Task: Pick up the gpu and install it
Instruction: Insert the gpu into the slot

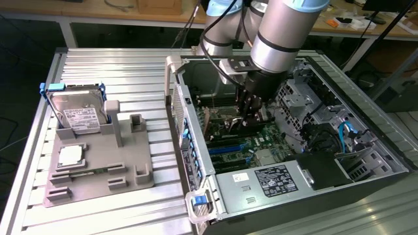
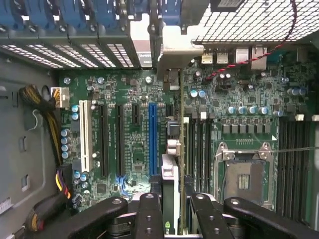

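Heads up: your gripper (image 2: 177, 219) is down inside the open PC case (image 1: 177, 105), fingers pinched on the gpu (image 2: 170, 194). You've got the card edge-on over the motherboard (image 2: 124, 99), near the blue slot (image 2: 152, 139). At 9 o'clock from the case in the exterior view, the grey tray (image 1: 130, 164) holds the hard drive (image 1: 75, 115) and the processor chip (image 1: 70, 155).

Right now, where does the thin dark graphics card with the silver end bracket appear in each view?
Exterior view: the graphics card sits below the gripper inside the open grey computer case.
Wrist view: the graphics card runs edge-on between the fingers of the gripper.
Shared landmark: the long blue slot on the green motherboard.
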`<state>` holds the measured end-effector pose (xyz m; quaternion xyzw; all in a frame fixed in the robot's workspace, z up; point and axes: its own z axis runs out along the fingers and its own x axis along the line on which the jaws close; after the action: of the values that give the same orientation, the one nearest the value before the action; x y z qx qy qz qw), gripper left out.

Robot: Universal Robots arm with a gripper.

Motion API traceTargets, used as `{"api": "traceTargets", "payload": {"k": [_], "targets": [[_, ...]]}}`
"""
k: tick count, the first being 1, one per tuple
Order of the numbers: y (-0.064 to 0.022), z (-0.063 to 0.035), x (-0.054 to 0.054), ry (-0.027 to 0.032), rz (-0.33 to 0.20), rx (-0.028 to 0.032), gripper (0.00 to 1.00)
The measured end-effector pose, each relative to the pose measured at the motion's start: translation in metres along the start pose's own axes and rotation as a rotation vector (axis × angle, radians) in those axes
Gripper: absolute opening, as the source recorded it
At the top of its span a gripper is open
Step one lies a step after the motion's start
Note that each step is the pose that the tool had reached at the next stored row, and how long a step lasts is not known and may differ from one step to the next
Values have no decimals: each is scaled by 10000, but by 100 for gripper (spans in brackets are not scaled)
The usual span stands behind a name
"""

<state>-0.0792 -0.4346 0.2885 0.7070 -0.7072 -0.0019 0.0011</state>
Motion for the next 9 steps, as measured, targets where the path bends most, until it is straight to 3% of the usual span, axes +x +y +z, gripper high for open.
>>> {"api": "traceTargets", "payload": {"k": [3,7,9], "targets": [[0,19,9,5,2,27,27],[0,38,10,17,1,223,27],[3,49,29,15,-1,226,27]]}}
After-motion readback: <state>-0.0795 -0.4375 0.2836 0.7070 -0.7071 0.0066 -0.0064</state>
